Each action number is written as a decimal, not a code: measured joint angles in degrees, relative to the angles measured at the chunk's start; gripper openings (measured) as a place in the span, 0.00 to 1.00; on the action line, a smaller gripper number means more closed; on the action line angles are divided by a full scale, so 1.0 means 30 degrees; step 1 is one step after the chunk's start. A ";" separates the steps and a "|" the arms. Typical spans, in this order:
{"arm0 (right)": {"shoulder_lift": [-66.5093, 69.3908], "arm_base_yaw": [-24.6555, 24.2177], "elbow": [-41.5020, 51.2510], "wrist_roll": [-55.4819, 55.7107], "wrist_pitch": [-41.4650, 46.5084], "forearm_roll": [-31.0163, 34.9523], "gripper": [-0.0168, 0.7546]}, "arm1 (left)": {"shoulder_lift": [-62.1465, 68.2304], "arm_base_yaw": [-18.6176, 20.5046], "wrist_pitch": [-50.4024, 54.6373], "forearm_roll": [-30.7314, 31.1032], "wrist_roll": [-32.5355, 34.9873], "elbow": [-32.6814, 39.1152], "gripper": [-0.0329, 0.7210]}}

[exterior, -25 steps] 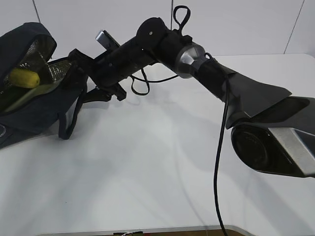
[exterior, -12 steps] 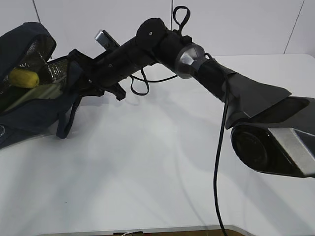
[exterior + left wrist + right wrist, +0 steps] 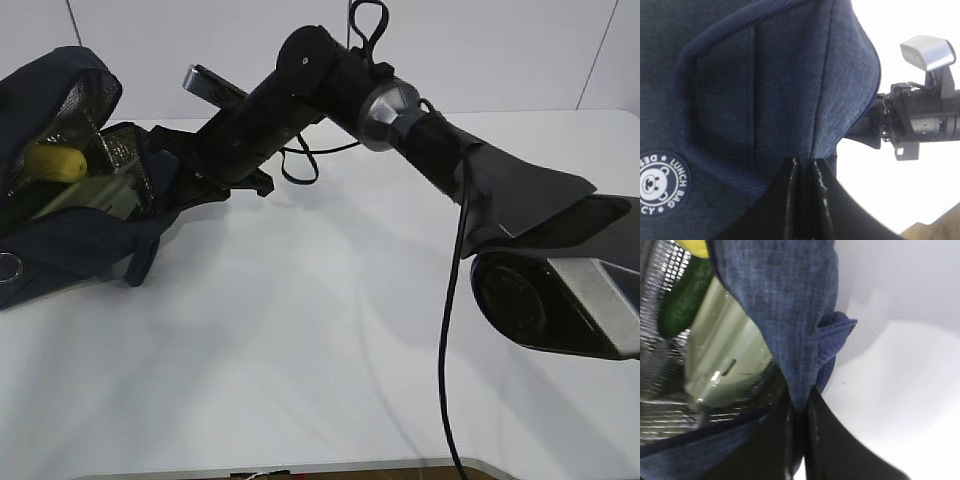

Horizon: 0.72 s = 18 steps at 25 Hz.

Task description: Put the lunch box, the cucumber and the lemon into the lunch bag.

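Fabric of the lunch bag (image 3: 70, 235) is soft and limp, best pinched at its rim. Right tool (image 3: 799, 407) and left tool (image 3: 805, 167) each clamp an edge. Lemon (image 3: 52, 162), cucumber (image 3: 682, 302) and lunch box (image 3: 725, 360) lie inside, on the counter (image 3: 300, 330).

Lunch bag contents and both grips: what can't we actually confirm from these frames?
- Cucumber: hidden in the exterior view; partly covered in the right wrist view.
- Lemon: partly behind the lunch bag rim; just a corner sliver at the right wrist.
- Lunch box: lower part hidden by fabric.
- Left gripper: hidden behind the bag in the exterior view.
- Right gripper: fingertips hidden behind the bag in the exterior view.
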 joint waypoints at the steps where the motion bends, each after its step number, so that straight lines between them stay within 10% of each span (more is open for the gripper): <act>1: -0.0039 0.0000 -0.0249 -0.0015 0.0355 -0.0529 0.04 | 0.0000 0.0000 0.0034 -0.0145 0.0032 0.0000 0.06; 18: -0.1919 -0.0001 -0.3954 0.0744 0.2618 -0.9403 0.04 | 0.0561 -0.3472 -0.0351 -0.2480 0.0040 0.0000 0.06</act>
